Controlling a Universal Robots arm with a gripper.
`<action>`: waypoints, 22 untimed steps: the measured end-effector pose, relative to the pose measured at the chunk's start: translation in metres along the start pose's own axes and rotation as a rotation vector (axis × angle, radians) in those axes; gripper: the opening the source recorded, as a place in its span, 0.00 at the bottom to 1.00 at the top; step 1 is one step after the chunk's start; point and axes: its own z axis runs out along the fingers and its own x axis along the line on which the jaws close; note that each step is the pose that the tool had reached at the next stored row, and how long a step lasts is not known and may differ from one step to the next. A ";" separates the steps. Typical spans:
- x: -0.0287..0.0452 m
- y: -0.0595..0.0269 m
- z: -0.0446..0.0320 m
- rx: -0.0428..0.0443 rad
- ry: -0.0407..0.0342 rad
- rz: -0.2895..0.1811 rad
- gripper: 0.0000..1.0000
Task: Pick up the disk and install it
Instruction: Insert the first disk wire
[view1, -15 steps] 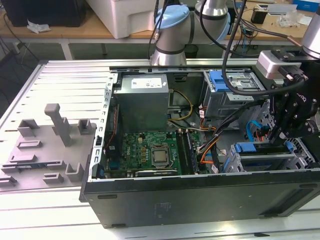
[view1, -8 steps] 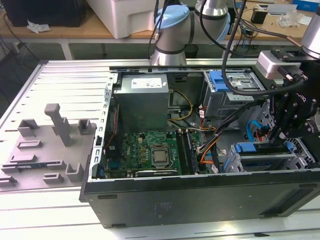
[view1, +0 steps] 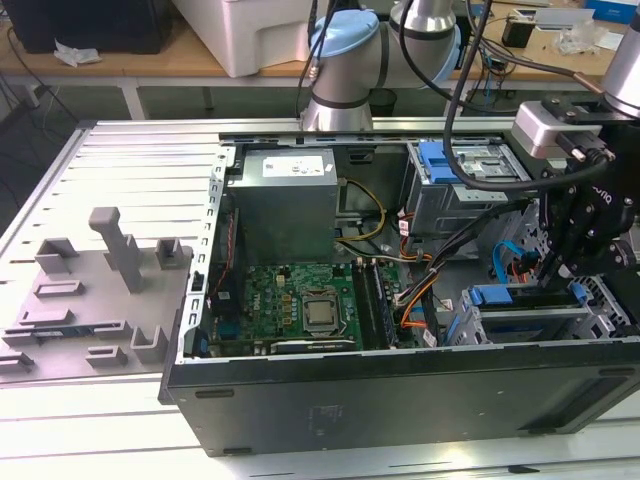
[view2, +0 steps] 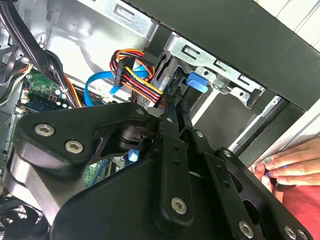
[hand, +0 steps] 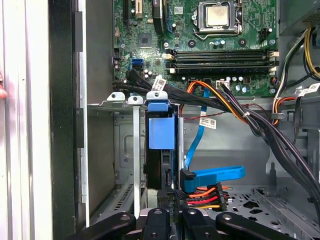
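**In the grey metal drive bay (hand: 125, 150): silver-and-blue disk (hand: 161, 132) on edge, black gripper (hand: 169, 195) at its end**

On a ribbed silver metal table (view1: 100, 160) lies the open black tower case (view1: 400, 400). Grey plastic fixture blocks (view1: 110, 270) stand on the table at the exterior view's left. Behind it I see a wooden workbench (view1: 180, 55) carrying a white box (view1: 250, 30).

My gripper reaches down into the case's corner at the exterior view's right. In the first wrist view the disk, edge-on in its blue plastic bracket, stands in the bay just beside a bundle of orange, red and yellow wires (hand: 205, 192). The gripper sits at the disk's near end. The claw is nearly closed, but I cannot tell whether it has hold of the disk.

In the second wrist view a person's hand (view2: 287, 167) rests by the case's outer edge.
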 end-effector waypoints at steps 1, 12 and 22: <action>0.0001 0.0000 -0.0012 -0.0001 -0.0009 0.000 0.17; 0.0025 -0.0001 -0.0057 -0.0002 -0.0222 0.000 0.17; 0.0050 -0.0001 -0.0053 -0.0002 -0.0233 0.000 0.17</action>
